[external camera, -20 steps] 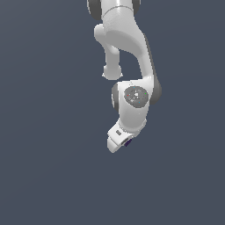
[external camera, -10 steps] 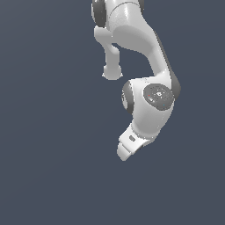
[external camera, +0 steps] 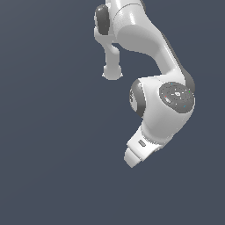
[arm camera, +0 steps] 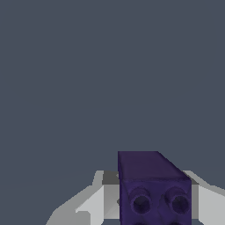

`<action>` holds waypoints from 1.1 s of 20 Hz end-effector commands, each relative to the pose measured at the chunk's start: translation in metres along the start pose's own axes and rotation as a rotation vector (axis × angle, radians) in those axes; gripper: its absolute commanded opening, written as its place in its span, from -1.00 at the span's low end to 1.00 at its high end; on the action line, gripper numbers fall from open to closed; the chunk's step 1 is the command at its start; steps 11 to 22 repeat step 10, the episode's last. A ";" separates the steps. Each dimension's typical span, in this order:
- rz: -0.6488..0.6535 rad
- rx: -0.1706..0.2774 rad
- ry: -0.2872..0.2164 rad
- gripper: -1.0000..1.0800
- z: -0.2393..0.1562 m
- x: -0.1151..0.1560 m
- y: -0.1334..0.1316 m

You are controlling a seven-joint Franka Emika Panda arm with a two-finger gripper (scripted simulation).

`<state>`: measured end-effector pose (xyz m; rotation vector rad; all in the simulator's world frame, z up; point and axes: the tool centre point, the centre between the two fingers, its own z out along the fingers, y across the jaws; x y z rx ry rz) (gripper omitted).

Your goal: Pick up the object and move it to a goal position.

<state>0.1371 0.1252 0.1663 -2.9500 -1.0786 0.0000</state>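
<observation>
In the wrist view a dark purple block (arm camera: pixel 151 184) with round hollow studs on its near face sits between my two white fingers (arm camera: pixel 90 204). My gripper (arm camera: pixel 154 200) is shut on it, one finger on each side. Nothing but flat grey ground shows beyond the block. In the exterior view the white arm bends down from the top, and its hand (external camera: pixel 139 148) points down toward the exterior view's left. There the fingers and the block are hidden behind the hand.
Plain dark grey ground (external camera: pixel 52 167) fills both views. No other object, wall or edge shows.
The wrist and hand have swung toward the exterior view's right and a little lower. The dark block that showed at the hand's tip one second ago is now hidden in that view.
</observation>
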 end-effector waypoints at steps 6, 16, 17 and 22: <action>0.000 0.000 0.000 -1.00 -0.006 0.010 0.001; 0.000 -0.001 0.000 -1.00 -0.007 0.011 0.000; 0.000 -0.001 0.000 -1.00 -0.007 0.011 0.000; 0.000 -0.001 0.000 -1.00 -0.007 0.011 0.000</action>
